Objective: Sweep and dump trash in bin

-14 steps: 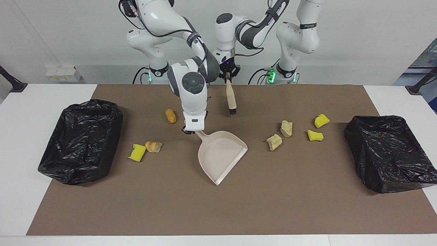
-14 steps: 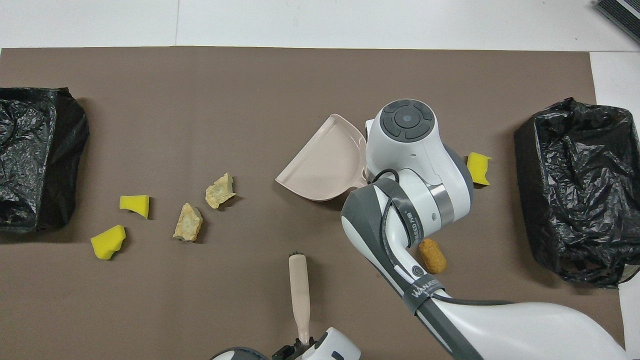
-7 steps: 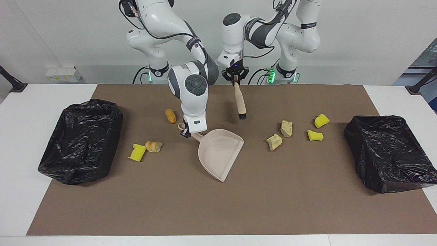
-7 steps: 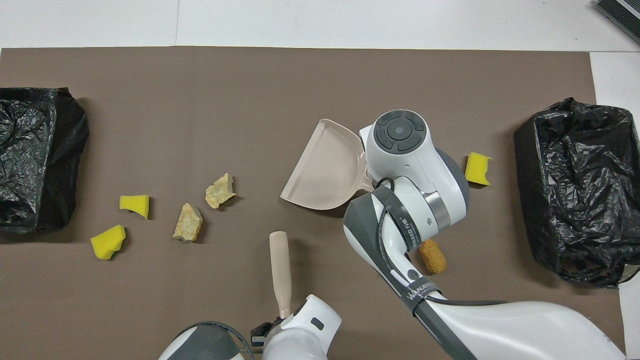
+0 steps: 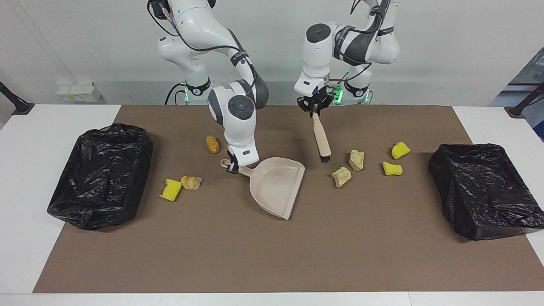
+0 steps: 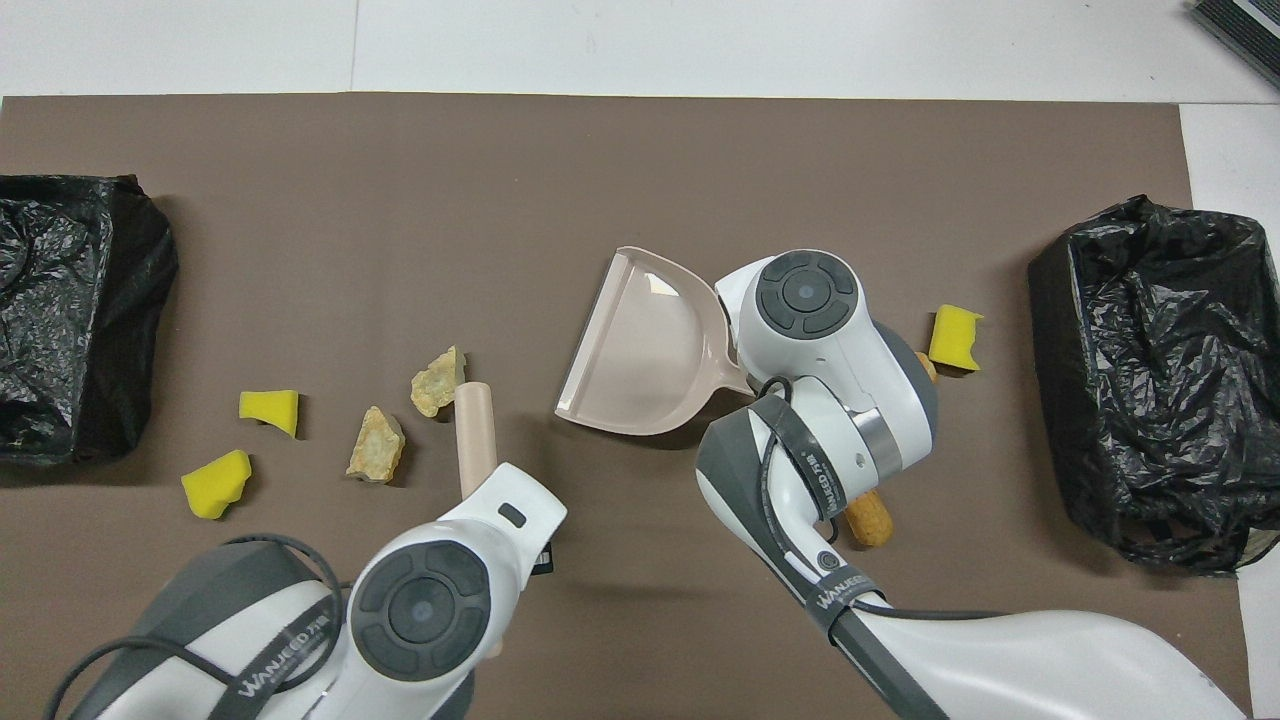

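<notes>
wall (image 5: 446, 51): plain white | table (image 5: 25, 178): white | mat (image 5: 272, 255): brown, covering the middle

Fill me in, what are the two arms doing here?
Sweeping setup. The right gripper is shut on the handle of the beige dustpan, resting mid-mat. The left gripper is shut on a brush, bristles down beside two cream lumps. Nothing is in the pan yet. Yellow sponge chunks, another bread-like lump and an orange nugget lie scattered on the mat. Black-lined bins sit at both ends.
</notes>
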Controlling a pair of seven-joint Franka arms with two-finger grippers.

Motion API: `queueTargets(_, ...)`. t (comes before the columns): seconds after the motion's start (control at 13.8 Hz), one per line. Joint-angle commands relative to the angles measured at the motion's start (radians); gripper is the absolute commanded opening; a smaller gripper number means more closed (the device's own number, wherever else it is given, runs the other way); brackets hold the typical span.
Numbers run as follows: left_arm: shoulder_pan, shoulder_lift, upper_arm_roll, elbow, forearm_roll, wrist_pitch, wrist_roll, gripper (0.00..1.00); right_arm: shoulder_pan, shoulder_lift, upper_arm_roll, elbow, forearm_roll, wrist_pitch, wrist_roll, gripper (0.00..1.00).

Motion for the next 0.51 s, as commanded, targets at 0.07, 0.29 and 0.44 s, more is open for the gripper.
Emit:
queueTargets(0.07,0.069,-0.010,0.016,0.008,0.013,-0.029,0.090,0.00,-0.012,-0.028,0.011,-0.044,-0.008,0.017,-0.022,0.35)
queueTargets(0.29,0.153,-0.004,0.018,0.018,0.013,-0.027,0.162,0.00,-0.015,-0.028,0.011,-0.044,-0.003,0.017,-0.021,0.03)
queueTargets(0.44,0.237,-0.003,0.018,0.022,0.015,-0.023,0.252,0.00,-0.015,-0.028,0.011,-0.044,-0.003,0.017,-0.021,0.00)
